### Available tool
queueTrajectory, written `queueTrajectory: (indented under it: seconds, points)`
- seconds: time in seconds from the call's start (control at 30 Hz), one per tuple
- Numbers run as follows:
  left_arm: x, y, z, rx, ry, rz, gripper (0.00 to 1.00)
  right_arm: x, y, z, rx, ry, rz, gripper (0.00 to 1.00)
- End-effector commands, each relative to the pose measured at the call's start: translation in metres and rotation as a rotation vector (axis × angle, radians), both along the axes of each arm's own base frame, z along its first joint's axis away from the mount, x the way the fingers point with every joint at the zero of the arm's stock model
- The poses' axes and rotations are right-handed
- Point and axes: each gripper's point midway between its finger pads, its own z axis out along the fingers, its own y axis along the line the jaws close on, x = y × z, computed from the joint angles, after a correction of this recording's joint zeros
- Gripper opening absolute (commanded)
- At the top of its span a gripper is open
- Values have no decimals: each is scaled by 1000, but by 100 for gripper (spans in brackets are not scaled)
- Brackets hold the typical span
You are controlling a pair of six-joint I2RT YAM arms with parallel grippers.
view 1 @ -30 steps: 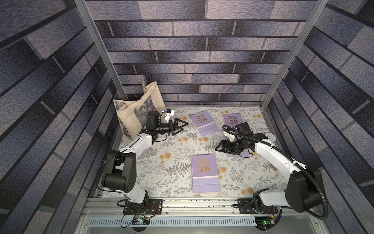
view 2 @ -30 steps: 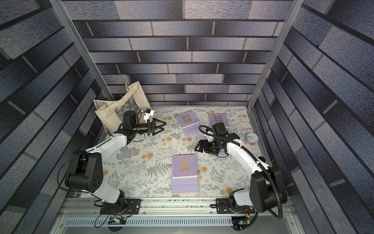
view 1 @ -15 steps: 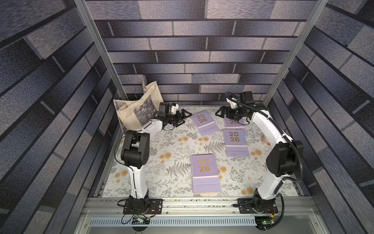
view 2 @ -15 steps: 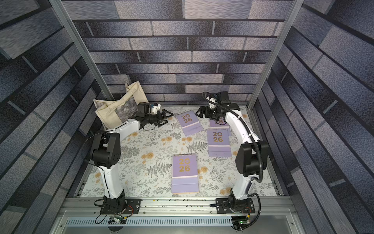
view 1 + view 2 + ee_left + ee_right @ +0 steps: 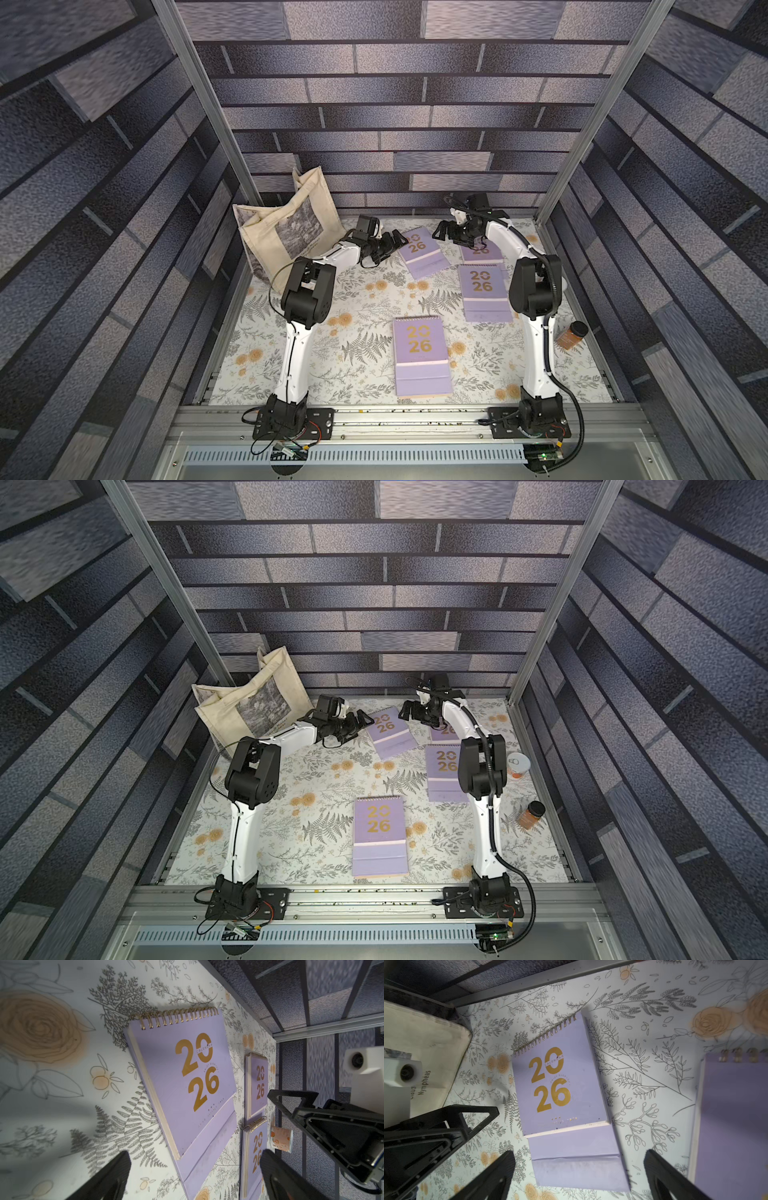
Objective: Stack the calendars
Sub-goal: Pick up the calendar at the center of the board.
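Several lilac calendars with gold "2026" covers lie flat on the floral mat. One lies tilted at the back middle (image 5: 422,251) (image 5: 390,733) (image 5: 182,1076) (image 5: 558,1088). Another lies at the right middle (image 5: 484,291). A third lies at the front (image 5: 422,357). One at the back right (image 5: 482,251) is partly hidden by the right arm. My left gripper (image 5: 397,241) (image 5: 193,1159) hovers open just left of the back-middle calendar. My right gripper (image 5: 440,230) (image 5: 579,1159) hovers open just right of it. Neither holds anything.
A beige tote bag (image 5: 286,224) stands at the back left, behind the left arm. An orange spice jar (image 5: 571,334) and a white-lidded cup (image 5: 517,764) sit by the right wall. Metal posts and brick-print walls close in the mat.
The right arm has swung from the right middle to the back, leaving a calendar lying at the right middle. The left gripper has moved right, closer to the back-middle calendar.
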Motion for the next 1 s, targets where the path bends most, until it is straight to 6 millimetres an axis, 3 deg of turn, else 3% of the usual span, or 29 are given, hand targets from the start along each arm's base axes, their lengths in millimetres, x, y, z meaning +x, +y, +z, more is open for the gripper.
queueTrajectory:
  seconds: [0.0,0.4,0.67,0.83,0.97]
  points:
    - [14,5,-2,31,-7,48,100,20,0,4,4,-63,-14,99]
    - [3,-1,-25,54,40,21,100,34,14,-31,61,-30,18,98]
    - [-4,-13,-27,21,56,9,100,23,24,-53,85,16,35,97]
    - [-4,-24,-24,-6,50,14,100,15,31,-58,115,40,56,95]
    - [-3,-22,-27,0,19,47,100,10,40,-60,160,59,86,94]
